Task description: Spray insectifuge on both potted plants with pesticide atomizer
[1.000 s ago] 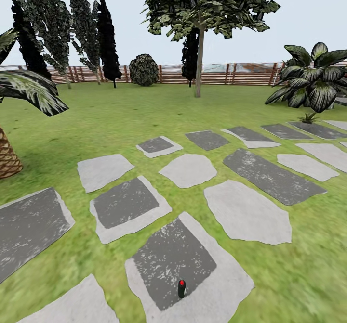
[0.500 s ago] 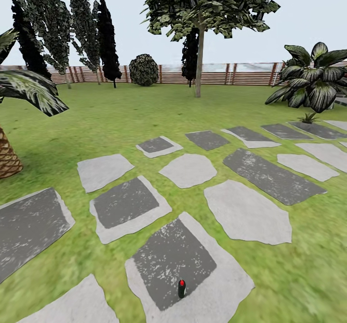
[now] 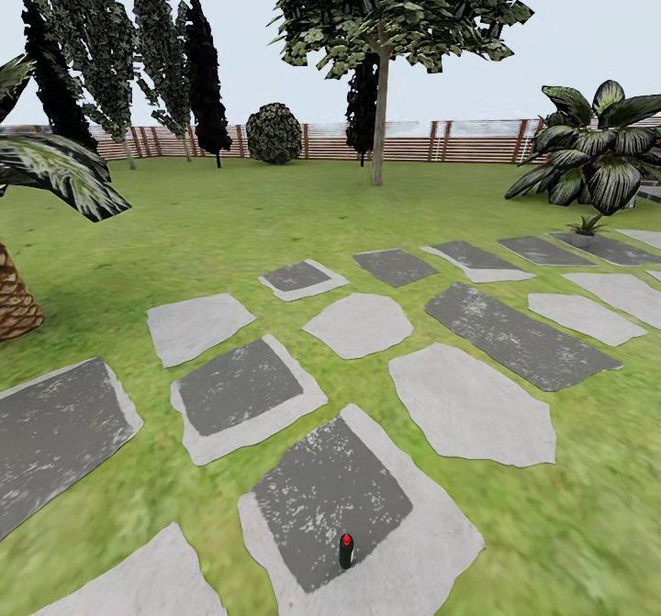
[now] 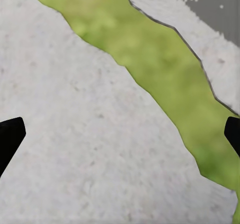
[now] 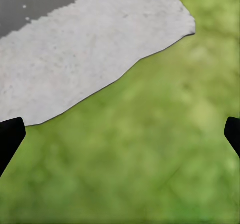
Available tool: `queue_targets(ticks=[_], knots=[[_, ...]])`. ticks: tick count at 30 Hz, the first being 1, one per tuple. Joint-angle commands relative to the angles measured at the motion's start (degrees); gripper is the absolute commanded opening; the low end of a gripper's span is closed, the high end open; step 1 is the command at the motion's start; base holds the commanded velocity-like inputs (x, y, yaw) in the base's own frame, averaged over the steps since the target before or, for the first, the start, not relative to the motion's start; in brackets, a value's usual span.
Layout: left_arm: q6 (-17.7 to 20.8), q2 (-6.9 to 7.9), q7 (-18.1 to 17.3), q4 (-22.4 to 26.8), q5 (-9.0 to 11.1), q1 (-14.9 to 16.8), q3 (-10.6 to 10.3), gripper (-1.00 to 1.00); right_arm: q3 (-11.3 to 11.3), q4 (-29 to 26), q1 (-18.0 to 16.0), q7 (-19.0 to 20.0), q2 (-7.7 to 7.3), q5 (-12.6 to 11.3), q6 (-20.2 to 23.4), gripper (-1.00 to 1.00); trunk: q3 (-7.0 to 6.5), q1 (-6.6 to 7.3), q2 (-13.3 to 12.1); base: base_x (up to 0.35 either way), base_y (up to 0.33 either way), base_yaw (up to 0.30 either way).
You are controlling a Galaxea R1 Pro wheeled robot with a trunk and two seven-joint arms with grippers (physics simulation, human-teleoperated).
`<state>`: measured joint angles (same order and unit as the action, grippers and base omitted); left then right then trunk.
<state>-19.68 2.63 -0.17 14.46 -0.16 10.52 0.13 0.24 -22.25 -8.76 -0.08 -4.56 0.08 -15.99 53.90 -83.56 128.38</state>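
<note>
The pesticide atomizer (image 3: 346,551), a slim dark green bottle with a red top, stands upright on a dark grey stepping stone (image 3: 326,497) low in the head view. Far off at the right, one small potted plant (image 3: 585,227) sits beside the stones under a striped shrub; the second potted plant is out of view. My left gripper (image 4: 120,139) hangs open over a pale stone, its dark fingertips (image 4: 10,136) wide apart. My right gripper (image 5: 120,139) is open too, over grass at a stone's edge, with nothing between its fingertips (image 5: 10,134).
Grey and white stepping stones (image 3: 473,405) spread across the lawn. A palm trunk (image 3: 14,299) stands at the left and a big striped-leaf shrub (image 3: 597,148) at the right. A tree (image 3: 379,93) and a brown slatted fence (image 3: 441,141) close the far side.
</note>
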Motion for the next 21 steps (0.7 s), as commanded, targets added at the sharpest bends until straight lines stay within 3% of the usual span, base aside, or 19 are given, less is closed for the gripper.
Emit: queue_targets(ticks=[1,9,15,16,21], knots=[[-0.19,0.0,-0.06,-0.01,0.01,0.03,0.02,1.0,0.02,0.03,-0.03,-0.01,-0.01,0.01,-0.18,1.0,0.05,0.01,0.02,0.0,0.0,0.0],[0.47,-0.17,-0.14,0.98,0.42,1.57,0.04,1.0,-0.19,-1.13,-0.31,-0.22,-0.1,-0.05,-0.26,1.0,0.05,0.01,0.02,0.0,-0.015,0.0],[1.11,-0.36,-0.53,1.39,-0.05,10.78,-0.25,1.0,-0.24,-6.68,-3.98,-0.27,-0.25,0.0,-0.17,1.0,0.05,0.01,0.02,0.0,-0.005,0.0],[1.66,-0.32,-0.57,1.43,-0.07,13.98,-0.3,1.0,-0.24,-8.31,-5.94,-0.27,-0.28,0.0,-0.12,1.0,0.05,0.01,0.02,0.0,0.0,0.0],[5.94,-0.91,-0.72,1.54,0.12,20.31,-0.27,1.0,-0.38,-10.05,-12.15,-0.27,-0.49,0.01,-0.1,1.0,0.05,0.01,0.02,0.0,0.0,0.0]])
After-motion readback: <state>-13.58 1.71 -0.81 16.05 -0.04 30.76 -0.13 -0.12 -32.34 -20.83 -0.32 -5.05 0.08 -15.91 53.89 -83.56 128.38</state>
